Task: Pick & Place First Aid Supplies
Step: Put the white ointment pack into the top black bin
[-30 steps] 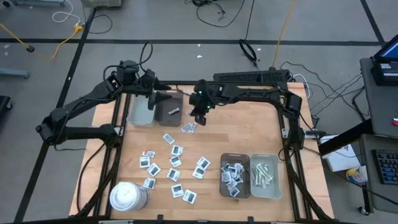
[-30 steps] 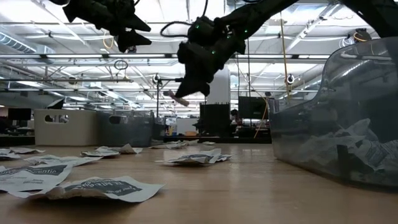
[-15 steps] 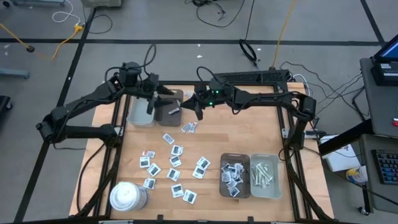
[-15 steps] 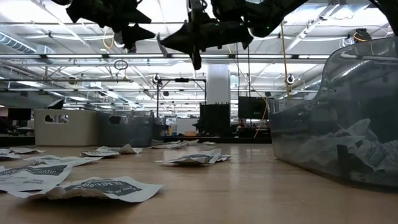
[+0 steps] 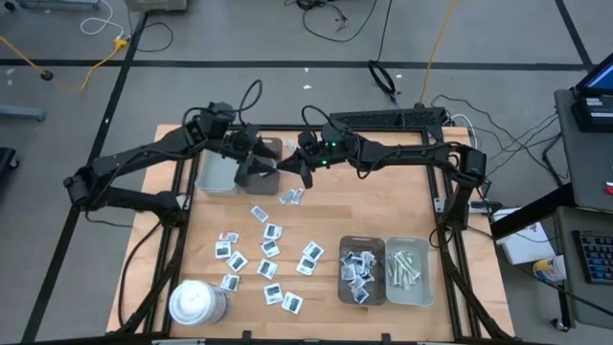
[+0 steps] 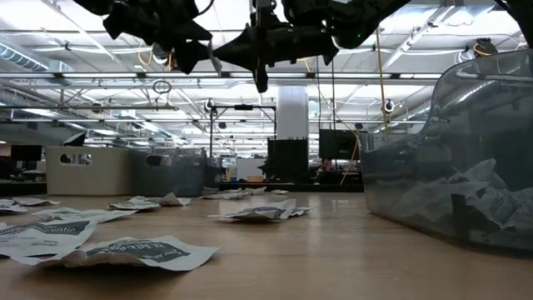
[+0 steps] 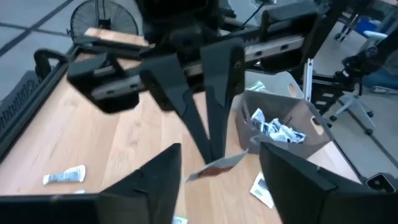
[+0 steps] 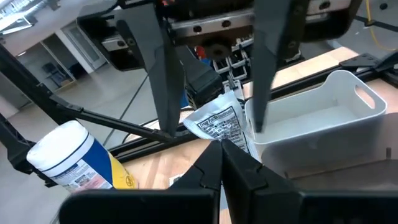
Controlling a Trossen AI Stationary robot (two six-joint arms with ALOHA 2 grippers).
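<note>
My right gripper [image 5: 299, 165] hangs level above the far left of the table, shut on one white first aid packet [image 8: 214, 123] with dark print. My left gripper [image 5: 262, 163] faces it over the brown tray [image 5: 261, 174]. It is open, and its fingers [image 8: 163, 81] stand on either side of the packet without touching it. Many more packets [image 5: 269, 251] lie flat and scattered on the wooden table [image 5: 383, 196]. My right gripper pinches the packet by its near edge [image 8: 219, 142] between its two fingertips. The fingers lie level and come from the table's right, pointing left. The packet sticks out ahead of the fingertips, lifted clear of the table and trays.
A pale tray [image 5: 216, 172] stands beside the brown one at the far left. At the near right are a brown tray of packets [image 5: 361, 270] and a grey tray of strips [image 5: 407, 270]. A large white cylinder [image 5: 196, 302] stands at the near left.
My right gripper has risen with the packet and tipped from pointing down to level, now pointing toward the table's left. My left gripper has moved toward the table's right, closing in on the packet until its fingers flank it.
</note>
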